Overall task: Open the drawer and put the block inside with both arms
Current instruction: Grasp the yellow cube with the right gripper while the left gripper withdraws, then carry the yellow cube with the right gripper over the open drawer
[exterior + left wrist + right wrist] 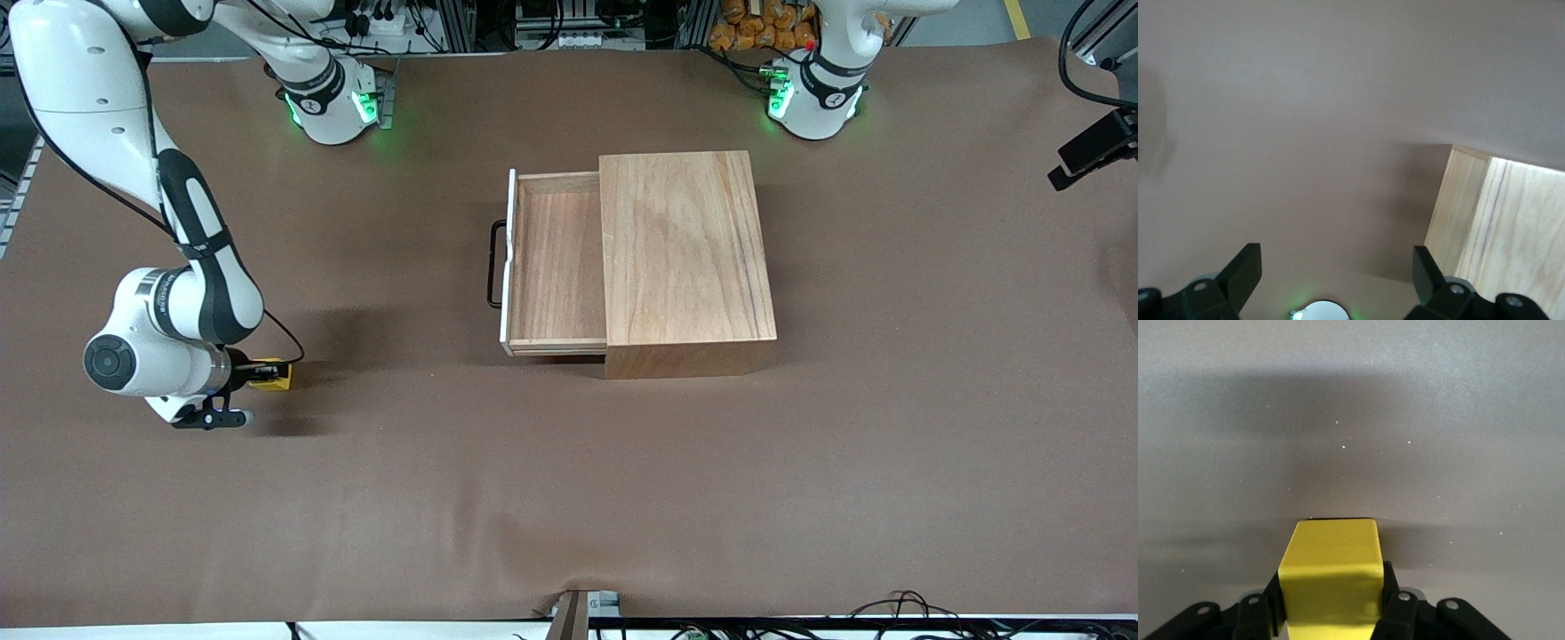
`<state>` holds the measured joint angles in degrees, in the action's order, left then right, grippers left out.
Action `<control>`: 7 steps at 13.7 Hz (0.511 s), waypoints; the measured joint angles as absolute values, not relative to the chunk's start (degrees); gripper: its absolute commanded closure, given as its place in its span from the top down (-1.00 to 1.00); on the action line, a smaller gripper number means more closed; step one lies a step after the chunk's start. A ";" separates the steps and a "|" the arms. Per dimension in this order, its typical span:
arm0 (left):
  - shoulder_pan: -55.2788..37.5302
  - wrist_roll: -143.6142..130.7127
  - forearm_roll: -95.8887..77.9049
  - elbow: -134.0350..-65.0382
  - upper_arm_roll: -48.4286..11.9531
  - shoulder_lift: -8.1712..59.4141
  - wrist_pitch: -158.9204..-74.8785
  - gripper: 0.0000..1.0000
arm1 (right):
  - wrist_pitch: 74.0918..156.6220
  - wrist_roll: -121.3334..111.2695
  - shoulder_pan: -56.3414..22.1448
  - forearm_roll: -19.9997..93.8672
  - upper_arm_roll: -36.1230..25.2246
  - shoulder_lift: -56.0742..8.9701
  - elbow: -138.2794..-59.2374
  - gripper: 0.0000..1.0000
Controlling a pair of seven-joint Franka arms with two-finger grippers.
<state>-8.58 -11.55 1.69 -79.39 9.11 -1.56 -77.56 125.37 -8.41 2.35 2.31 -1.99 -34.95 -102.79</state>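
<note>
Your right gripper (258, 372) is clamping the small yellow cube block (272, 375); the open light-wood drawer (556, 262) is lying right of it in the frame, upward.

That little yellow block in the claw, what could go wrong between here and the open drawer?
1. The right gripper is shut on the yellow block low at the table; if the hold is shallow, it might slip when lifted.
2. The drawer is only partly out of the wooden box, so the opening is narrow and a drop could miss.
3. The left gripper, open, is over the table beside the box; the arms could crowd each other.
</note>
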 measured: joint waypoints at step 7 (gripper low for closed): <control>-4.33 -2.29 -0.18 -80.86 9.19 -2.35 -77.62 1.00 | 99.57 -10.25 -0.19 4.90 -0.30 -26.73 -87.13 -1.00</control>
